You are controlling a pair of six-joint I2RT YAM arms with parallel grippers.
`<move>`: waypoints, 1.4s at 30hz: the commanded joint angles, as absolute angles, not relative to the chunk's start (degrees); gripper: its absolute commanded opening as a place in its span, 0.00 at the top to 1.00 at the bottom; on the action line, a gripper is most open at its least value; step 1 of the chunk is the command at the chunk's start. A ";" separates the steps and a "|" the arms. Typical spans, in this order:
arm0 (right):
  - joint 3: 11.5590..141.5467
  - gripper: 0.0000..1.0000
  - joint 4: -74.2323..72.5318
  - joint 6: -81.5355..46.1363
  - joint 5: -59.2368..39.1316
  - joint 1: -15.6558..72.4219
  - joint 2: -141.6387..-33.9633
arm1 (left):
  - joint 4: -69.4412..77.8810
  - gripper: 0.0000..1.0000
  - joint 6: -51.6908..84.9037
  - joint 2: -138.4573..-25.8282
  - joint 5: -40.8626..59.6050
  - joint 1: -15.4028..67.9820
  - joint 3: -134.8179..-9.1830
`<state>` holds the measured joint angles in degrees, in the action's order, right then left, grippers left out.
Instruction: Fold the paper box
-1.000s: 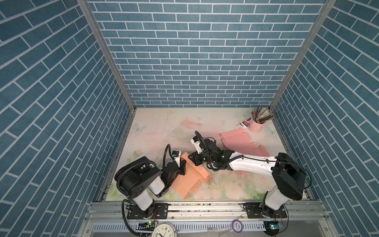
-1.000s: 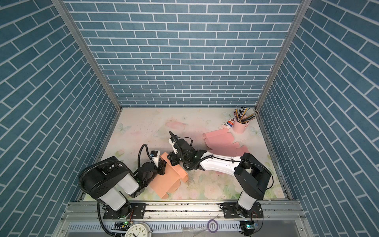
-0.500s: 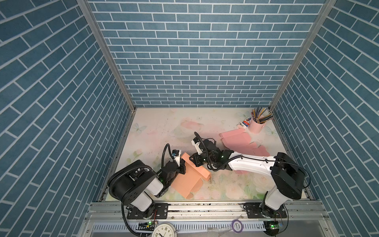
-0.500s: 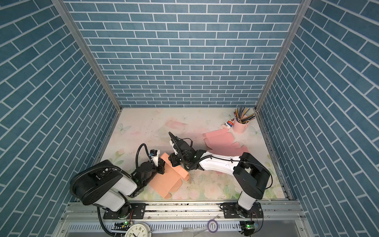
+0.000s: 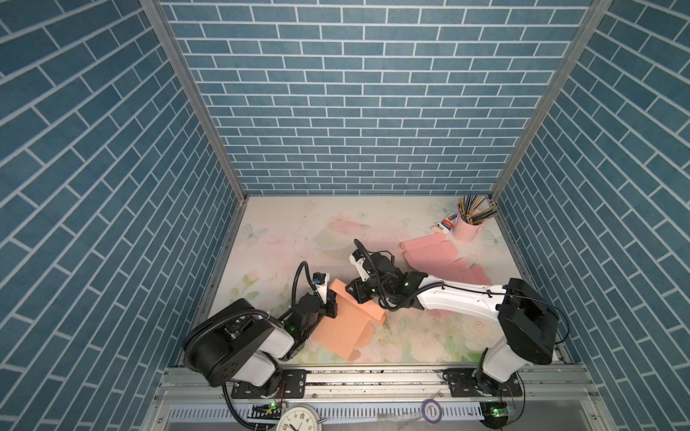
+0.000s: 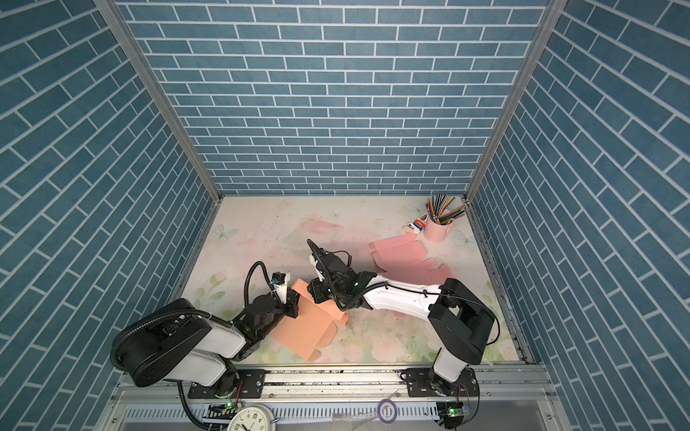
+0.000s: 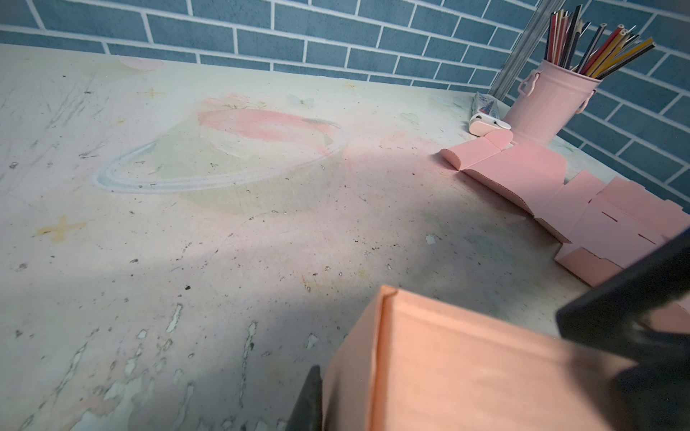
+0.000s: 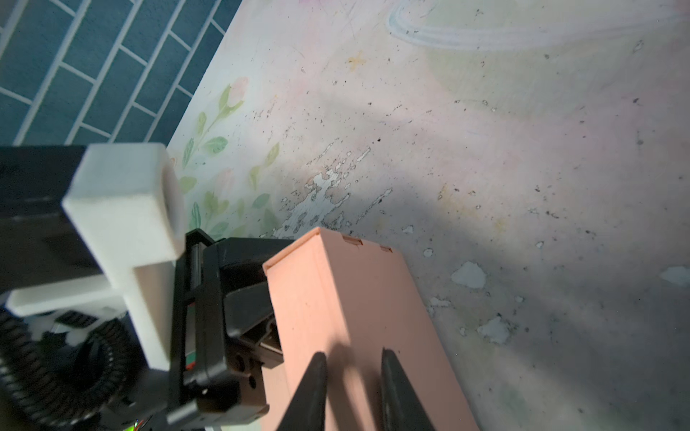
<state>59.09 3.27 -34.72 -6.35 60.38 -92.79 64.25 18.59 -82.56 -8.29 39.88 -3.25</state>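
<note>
We find the left gripper point(image 5: 332, 306) at the left wall of the paper box point(image 5: 347, 321); we cannot tell whether its jaws clamp it. The box lies near-left on the table point(image 5: 283, 231). The right gripper point(image 8: 354, 358) is narrowly parted over the raised wall, holding nothing. We judge the card light and easily creased; grip at the folded edges.

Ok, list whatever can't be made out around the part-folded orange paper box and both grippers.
- Left gripper: second finger hidden behind a wall of the orange paper box in both wrist views; grip unconfirmed.
- Right gripper: fingertips apart over the box; contact unclear in the right wrist view, blocked by the gripper's own black housing in both top views.
- Flat pink paper blanks: partly covered by the white right arm in both top views.
</note>
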 commanded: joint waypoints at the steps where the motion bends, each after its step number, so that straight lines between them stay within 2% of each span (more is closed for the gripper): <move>1: 60.86 0.70 9.85 -35.96 -4.44 60.83 -87.67 | 63.77 0.85 19.52 -79.61 -8.55 39.55 -3.07; 7: 61.69 0.68 16.66 -34.50 0.88 60.82 -79.05 | 53.41 0.85 20.02 -71.51 -6.27 39.58 -5.94; 16: 64.58 0.84 26.49 -29.26 8.29 61.45 -68.58 | 38.19 0.86 27.04 -66.10 4.60 35.10 -12.72; 23: 73.89 0.91 35.84 -23.24 11.92 63.40 -72.77 | 26.97 0.86 27.68 -65.88 4.17 33.27 -18.19; 26: 76.15 1.00 38.47 -22.64 13.23 63.89 -75.60 | 23.98 0.86 28.29 -66.68 4.44 31.89 -19.87; 35: 78.26 1.00 42.72 -22.76 14.99 64.35 -81.36 | 22.30 0.88 28.91 -70.13 3.57 30.61 -21.60; 42: 80.98 1.00 47.85 -23.97 20.29 64.34 -86.96 | 22.61 0.88 29.30 -71.37 3.75 30.10 -21.88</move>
